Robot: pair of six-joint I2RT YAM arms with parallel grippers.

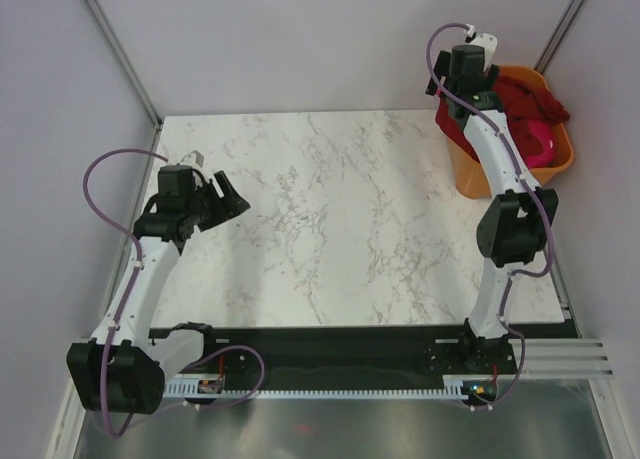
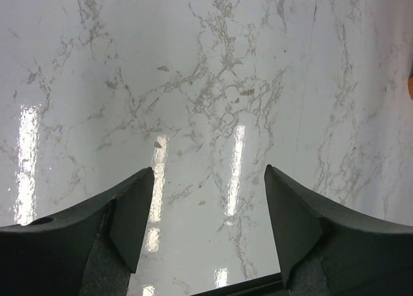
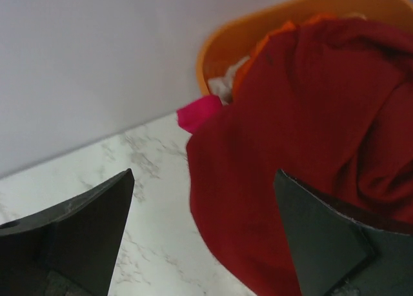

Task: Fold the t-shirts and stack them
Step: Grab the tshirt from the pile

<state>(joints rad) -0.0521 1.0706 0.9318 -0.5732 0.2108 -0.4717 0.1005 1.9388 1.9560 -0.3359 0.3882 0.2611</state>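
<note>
Crimson cloth, soft and creased, spills over the rim of the orange tub (image 1: 560, 161) at the far right: the dark red t-shirt (image 3: 310, 141), with the magenta t-shirt (image 1: 540, 137) bunched beside it. You are at the 1st step, fetching a shirt. Right gripper (image 3: 203, 235) hovers at the red cloth, jaws wide apart, holding nothing; next it likely must pinch a fold and lift. Left gripper (image 2: 210, 228) waits over the glossy marble tabletop (image 1: 330, 219), jaws apart, empty
</note>
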